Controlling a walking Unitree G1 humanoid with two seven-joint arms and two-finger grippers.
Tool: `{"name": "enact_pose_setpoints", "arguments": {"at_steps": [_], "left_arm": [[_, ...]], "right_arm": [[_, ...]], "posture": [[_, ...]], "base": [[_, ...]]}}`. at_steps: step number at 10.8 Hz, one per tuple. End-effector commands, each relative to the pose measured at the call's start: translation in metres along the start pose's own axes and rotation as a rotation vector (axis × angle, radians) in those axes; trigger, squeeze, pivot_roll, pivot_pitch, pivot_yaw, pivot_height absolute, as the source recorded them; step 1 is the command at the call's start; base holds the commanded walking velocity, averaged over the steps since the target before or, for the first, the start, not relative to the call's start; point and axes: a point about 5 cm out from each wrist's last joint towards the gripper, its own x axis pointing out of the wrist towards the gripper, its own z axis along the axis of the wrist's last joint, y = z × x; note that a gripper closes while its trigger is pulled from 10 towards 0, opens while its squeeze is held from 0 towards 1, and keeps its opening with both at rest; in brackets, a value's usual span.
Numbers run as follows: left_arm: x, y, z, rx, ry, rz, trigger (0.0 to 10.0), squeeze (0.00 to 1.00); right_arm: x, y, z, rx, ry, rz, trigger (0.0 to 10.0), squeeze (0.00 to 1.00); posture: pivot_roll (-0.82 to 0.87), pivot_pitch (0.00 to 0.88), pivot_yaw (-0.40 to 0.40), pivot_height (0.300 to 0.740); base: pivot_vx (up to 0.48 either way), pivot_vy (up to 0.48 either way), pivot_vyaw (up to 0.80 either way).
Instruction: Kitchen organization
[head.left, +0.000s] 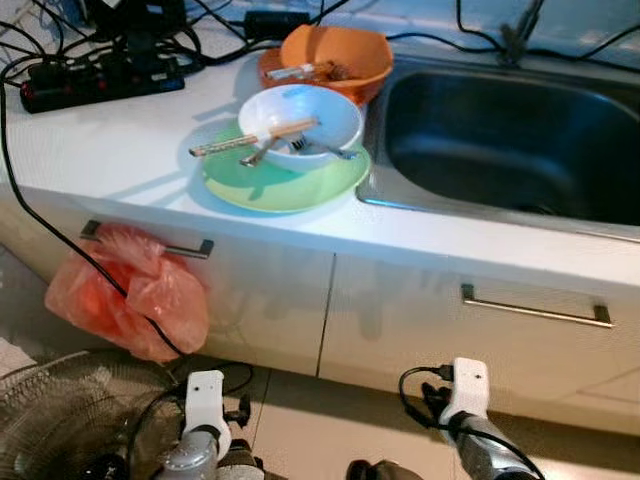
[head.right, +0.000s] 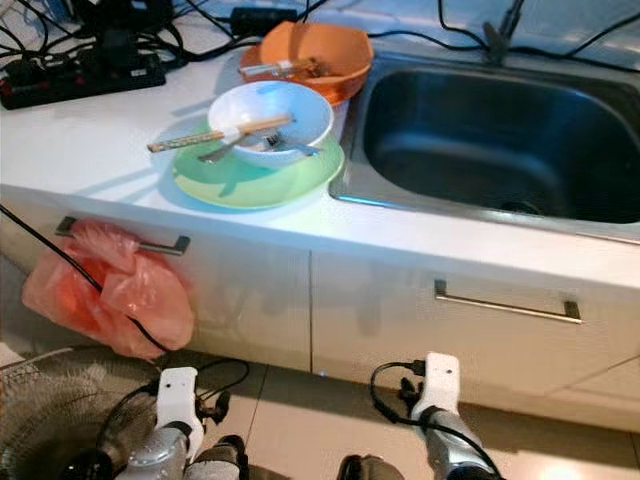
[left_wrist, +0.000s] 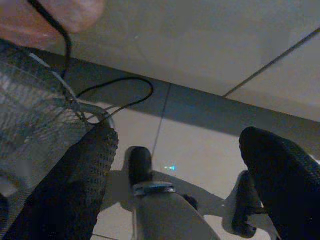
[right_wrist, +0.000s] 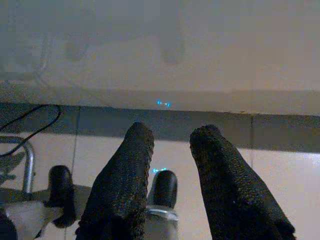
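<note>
The dishes stand on the white surface (head.left: 120, 150), just left of the sink (head.left: 500, 140). A white bowl (head.left: 300, 125) sits on a green plate (head.left: 285, 180); an orange bowl (head.left: 335, 55) stands behind, touching or nearly touching the white one.

Both arms hang low in front of the cabinet. The left gripper (left_wrist: 175, 165) has its jaws wide and empty, pointed at the floor beside a fan grille (left_wrist: 30, 125). The right gripper (right_wrist: 170, 170) has its jaws at a narrow gap, also empty.

Step in hand, as judged: approach and first reach toward the dishes. To do it well, raise an arm clear of the drawer handle (head.left: 535, 310) and the hanging orange bag (head.left: 125, 290). Remove the loose utensils first, so nothing slides when the bowl lifts. Keep clear of the cables and power strip (head.left: 100, 80).

Count: two bowls, one plate, one sink, two drawer handles, one bag. Utensils in the white bowl: chopsticks (head.left: 255, 140), probably one pair, plus what appear to be a spoon and a fork; blur prevents certainty.
</note>
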Motion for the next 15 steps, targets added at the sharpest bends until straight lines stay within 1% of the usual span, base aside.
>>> {"name": "enact_pose_setpoints", "arguments": {"at_steps": [1, 5, 10, 15], "left_arm": [[-0.0018, 0.0025, -0.0060, 0.004, 0.024, 0.008, 10.0, 0.00], [-0.0014, 0.0013, -0.0046, 0.010, 0.017, 0.005, 10.0, 0.00], [-0.0013, 0.0004, -0.0037, 0.010, 0.010, 0.003, 10.0, 0.00], [-0.0013, 0.0010, -0.0037, -0.005, 0.008, 0.015, 10.0, 0.00]], "right_arm": [[0.0001, -0.0008, -0.0002, 0.002, 0.009, 0.002, 10.0, 0.00], [0.0000, -0.0011, -0.0002, 0.000, 0.010, 0.002, 10.0, 0.00], [-0.0001, -0.0013, -0.0003, -0.001, 0.010, 0.004, 10.0, 0.00], [-0.0002, -0.0020, -0.0001, -0.002, 0.008, 0.002, 10.0, 0.00]], "posture": [[0.13, 0.170, -0.033, 0.740], [0.13, 0.170, -0.034, 0.740], [0.14, 0.171, -0.036, 0.740], [0.14, 0.172, -0.038, 0.740]], "base": [[0.000, 0.000, 0.00], [0.000, 0.000, 0.00], [0.000, -0.366, 0.00], [0.000, 0.000, 0.00]]}}
